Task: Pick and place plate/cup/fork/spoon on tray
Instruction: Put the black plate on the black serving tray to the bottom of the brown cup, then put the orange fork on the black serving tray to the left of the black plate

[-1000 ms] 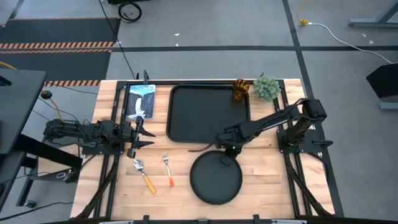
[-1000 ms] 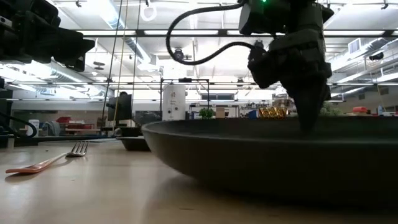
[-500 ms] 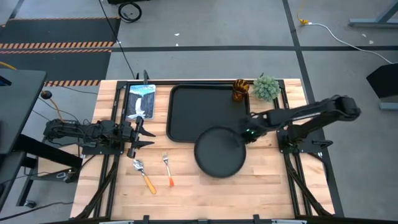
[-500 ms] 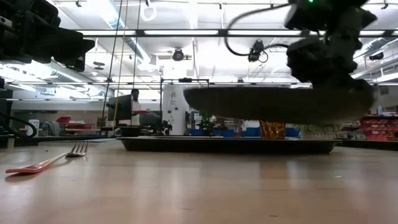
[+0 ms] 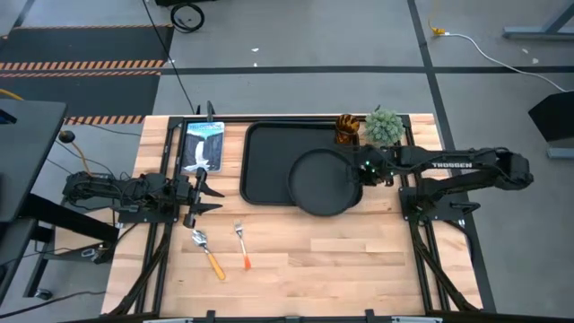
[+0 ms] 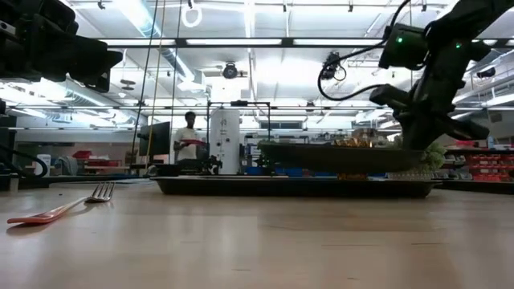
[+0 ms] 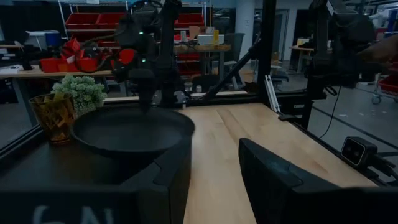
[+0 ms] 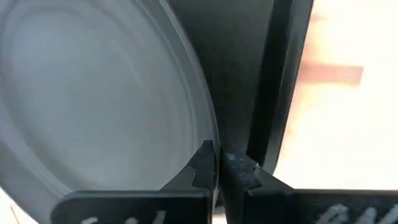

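The round black plate hangs level a little above the right half of the black tray, as the low view shows. My right gripper is shut on the plate's right rim. The amber cup stands at the tray's far right corner. The fork and the spoon lie flat on the wood near the tray's near left corner. My left gripper is open and empty left of the tray, and waits there. My right gripper pinches the plate's raised rim on the side toward the table's right edge, one finger over the plate's inside and one outside it. The fingers come from the table's right, slanting down. The plate is level and lifted clear above the tray.
A small bushy green plant stands beside the cup at the far right. A blue-and-white packet lies left of the tray. Bare wood spreads along the table's near side. A person stands far off in the room.
My right gripper has lifted the plate off the wood at the table's near side and carried it toward the far edge, over the tray's right half. The arm has swung out to the right, and the plate has turned about with it and now hangs lower.
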Controlling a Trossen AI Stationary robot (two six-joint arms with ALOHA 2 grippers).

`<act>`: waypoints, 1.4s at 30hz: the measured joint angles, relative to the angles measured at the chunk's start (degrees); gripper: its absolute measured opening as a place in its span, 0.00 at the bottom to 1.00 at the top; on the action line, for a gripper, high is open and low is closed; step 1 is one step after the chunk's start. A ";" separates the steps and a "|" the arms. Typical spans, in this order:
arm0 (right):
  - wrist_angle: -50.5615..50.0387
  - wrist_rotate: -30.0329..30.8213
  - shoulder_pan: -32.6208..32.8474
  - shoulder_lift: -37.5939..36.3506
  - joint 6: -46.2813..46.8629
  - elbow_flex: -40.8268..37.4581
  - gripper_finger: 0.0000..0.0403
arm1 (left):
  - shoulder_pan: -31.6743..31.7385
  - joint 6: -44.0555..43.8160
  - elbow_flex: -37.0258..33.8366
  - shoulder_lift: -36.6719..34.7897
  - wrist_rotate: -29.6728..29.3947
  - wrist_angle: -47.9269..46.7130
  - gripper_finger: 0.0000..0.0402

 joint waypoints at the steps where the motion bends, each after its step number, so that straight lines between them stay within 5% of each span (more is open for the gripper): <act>1: 0.57 -0.23 -1.25 0.00 -0.61 -0.06 0.04 | 0.00 0.02 -0.01 0.00 0.00 0.00 0.35; 18: 1.98 -1.50 -9.08 1.00 -5.39 -0.20 0.07 | -0.01 0.02 -0.02 0.00 -0.02 0.00 0.35; 32: -3.98 -1.53 -9.69 -0.06 -13.18 0.77 0.28 | 0.00 0.02 -0.02 0.00 0.00 0.00 0.35; 37: -7.48 2.12 -6.44 -2.06 -19.79 5.70 0.28 | -0.01 0.01 -0.02 0.00 0.00 0.00 0.35; 42: -2.57 15.06 -1.17 -3.53 -28.58 9.34 0.28 | -0.02 0.02 0.00 0.00 0.00 0.00 0.35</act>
